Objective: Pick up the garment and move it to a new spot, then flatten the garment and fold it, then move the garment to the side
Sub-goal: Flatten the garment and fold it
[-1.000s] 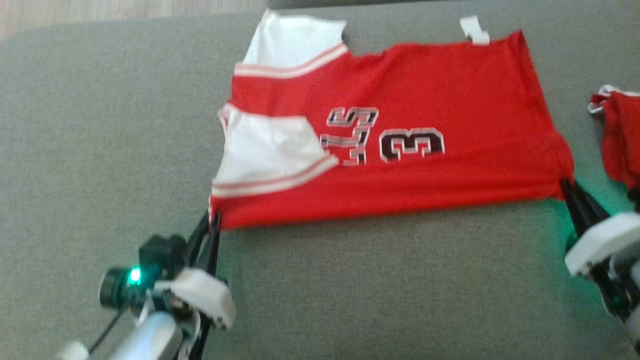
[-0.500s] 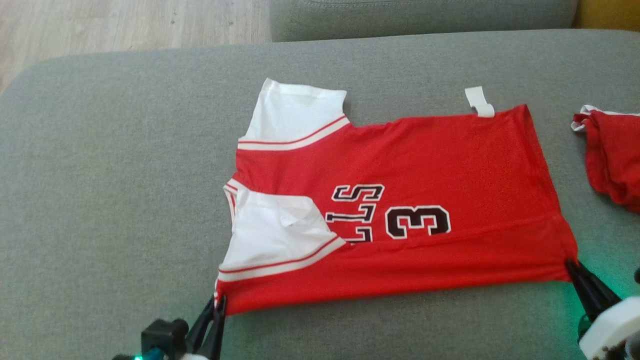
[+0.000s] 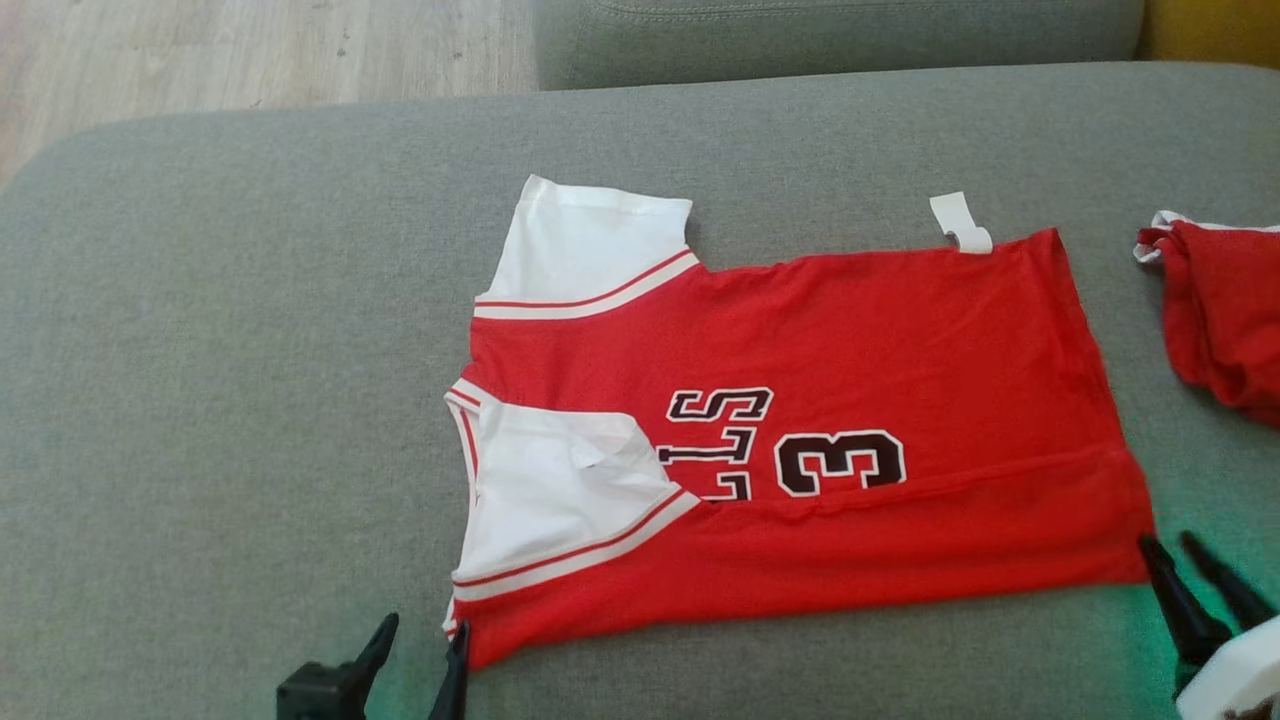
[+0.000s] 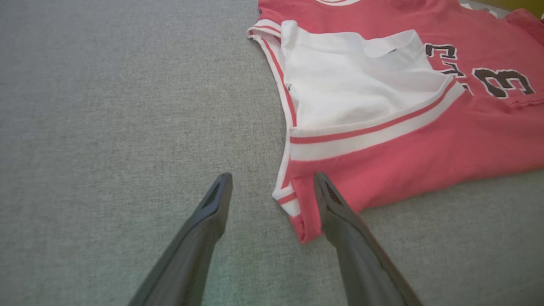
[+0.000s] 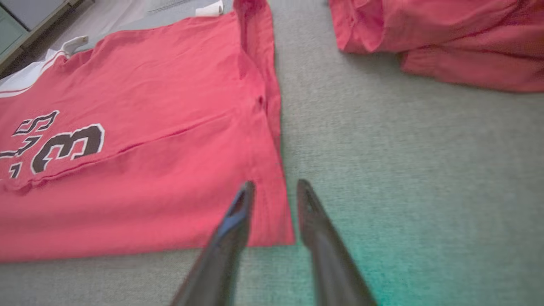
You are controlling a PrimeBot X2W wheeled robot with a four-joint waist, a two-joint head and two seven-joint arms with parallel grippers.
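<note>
Head view shows the red jersey (image 3: pixel 800 400) flat, apparently once folded, with left gripper (image 3: pixel 425 628) at 7 o'clock and right gripper (image 3: pixel 1168 542) at 4 o'clock, jaws parted and gripping nothing; more folding likely remains.

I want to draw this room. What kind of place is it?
Probably a living room: the red jersey lies on a big grey sofa-like cushion, a second grey cushion sits behind it, and pale wooden floor shows beyond.
</note>
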